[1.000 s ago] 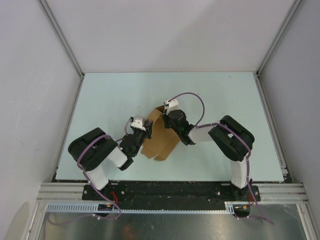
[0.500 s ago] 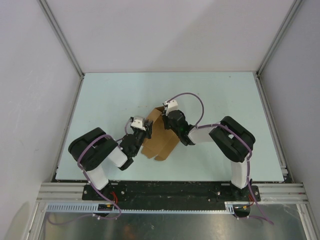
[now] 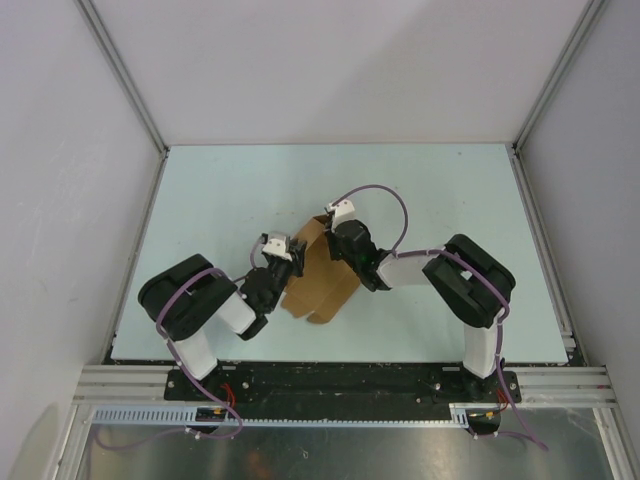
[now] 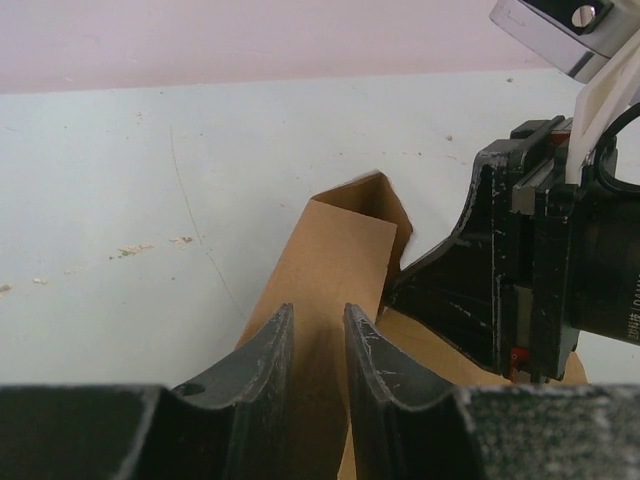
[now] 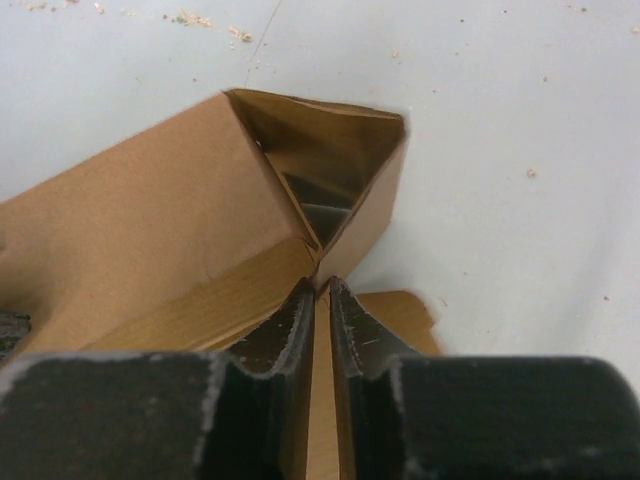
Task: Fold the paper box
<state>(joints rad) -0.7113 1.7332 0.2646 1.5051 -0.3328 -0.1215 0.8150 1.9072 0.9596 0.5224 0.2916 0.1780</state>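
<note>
Robotics lab test cell: pale table (image 3: 440, 200), plain white wall panels (image 3: 340, 70), aluminium frame rails (image 3: 125, 382), slotted cable duct (image 3: 330, 418) along front edge.

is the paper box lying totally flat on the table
No, the right wrist view shows one end of the paper box folded up into an open triangular hollow standing above the table.

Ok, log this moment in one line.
box: partly folded | right tool: shut on box edge | left tool: at box's left side, grip unclear
</note>
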